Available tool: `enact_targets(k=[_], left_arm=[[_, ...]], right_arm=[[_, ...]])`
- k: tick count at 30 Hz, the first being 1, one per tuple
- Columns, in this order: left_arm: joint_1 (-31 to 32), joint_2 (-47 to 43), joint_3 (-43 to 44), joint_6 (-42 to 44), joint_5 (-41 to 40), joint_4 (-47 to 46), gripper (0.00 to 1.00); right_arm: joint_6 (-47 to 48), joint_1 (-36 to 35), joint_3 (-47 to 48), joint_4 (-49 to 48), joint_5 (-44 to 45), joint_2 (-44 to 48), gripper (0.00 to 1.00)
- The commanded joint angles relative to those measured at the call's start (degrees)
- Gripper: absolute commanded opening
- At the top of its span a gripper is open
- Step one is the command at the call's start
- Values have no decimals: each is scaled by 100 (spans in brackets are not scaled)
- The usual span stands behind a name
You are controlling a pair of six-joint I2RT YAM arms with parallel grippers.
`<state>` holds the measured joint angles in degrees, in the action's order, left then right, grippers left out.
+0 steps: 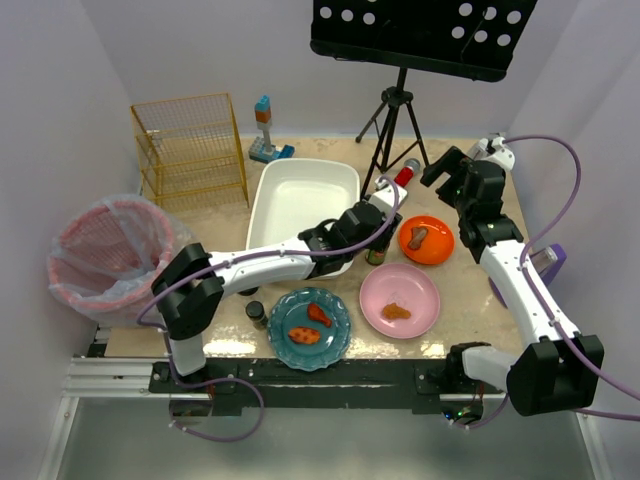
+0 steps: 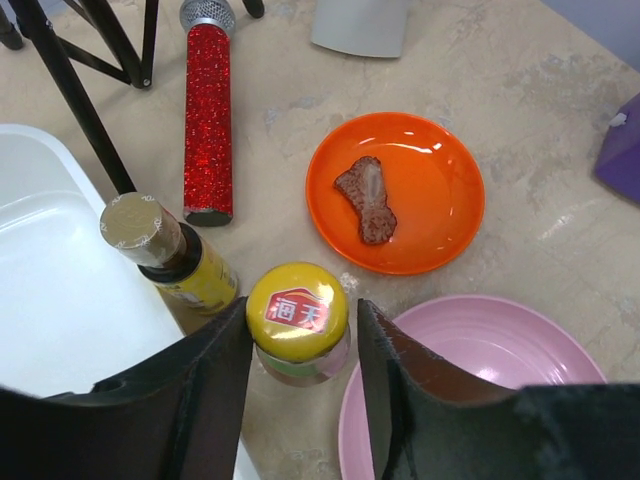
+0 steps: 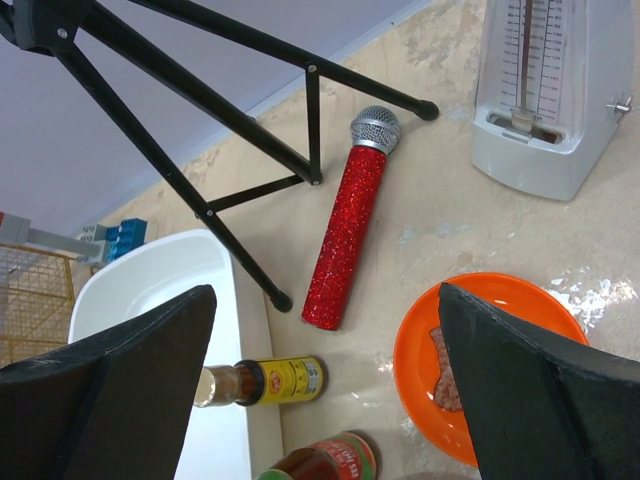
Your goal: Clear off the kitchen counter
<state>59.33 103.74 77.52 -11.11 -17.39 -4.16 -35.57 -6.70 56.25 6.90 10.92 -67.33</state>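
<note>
The beige kitchen counter point(image 1: 455, 322) holds plates, bottles and a tub. My left gripper point(image 2: 303, 340) is well above it, open, with its jaws either side of a yellow-lidded jar point(image 2: 297, 310); the left jaw is at the lid, the right jaw a small gap away. In the top view the left gripper point(image 1: 377, 238) sits between the white tub point(image 1: 300, 195) and the orange plate point(image 1: 440, 252). My right gripper point(image 3: 325, 295) is open wide and empty, high above the red glitter microphone point(image 3: 350, 230); in the top view the right gripper point(image 1: 443, 166) is at the back right.
A brown bottle with a yellow label point(image 2: 175, 252) stands against the tub wall point(image 2: 60, 300). The orange plate holds meat point(image 2: 367, 200). Pink plate point(image 1: 418, 285) and teal plate point(image 1: 335, 345) hold food. A white metronome point(image 3: 545, 90), stand legs point(image 3: 250, 190), wire basket point(image 1: 190, 150), bin point(image 1: 105, 255), small dark jar point(image 1: 256, 313).
</note>
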Motion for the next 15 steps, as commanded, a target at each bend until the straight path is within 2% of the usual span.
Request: enact_targets(k=[1,4,7,8,10,12,15], left_arm=[[35,84,229,127,-37,-313,44],[35,120,246,127,-37,-357,36],[35,146,246,127,-37,-410,33],[35,155,255,127,-37,-418,34],[35,164,255,118,-37,-436,46],[35,172,238,110,-45,-471,53],[35,225,255,83,-81,-524,56]], right_arm=[[103,20,44,-39,-46,150,98],[138,20,62,-48,-81,150,98],[173,20,97,-39,-90,168,98],[182,20,97,-30,-90,176,98],[200,20,97,-39,-81,176,98],[209,28,79,-39,-90,185,98],[217,28,88,-30,-116,168,98]])
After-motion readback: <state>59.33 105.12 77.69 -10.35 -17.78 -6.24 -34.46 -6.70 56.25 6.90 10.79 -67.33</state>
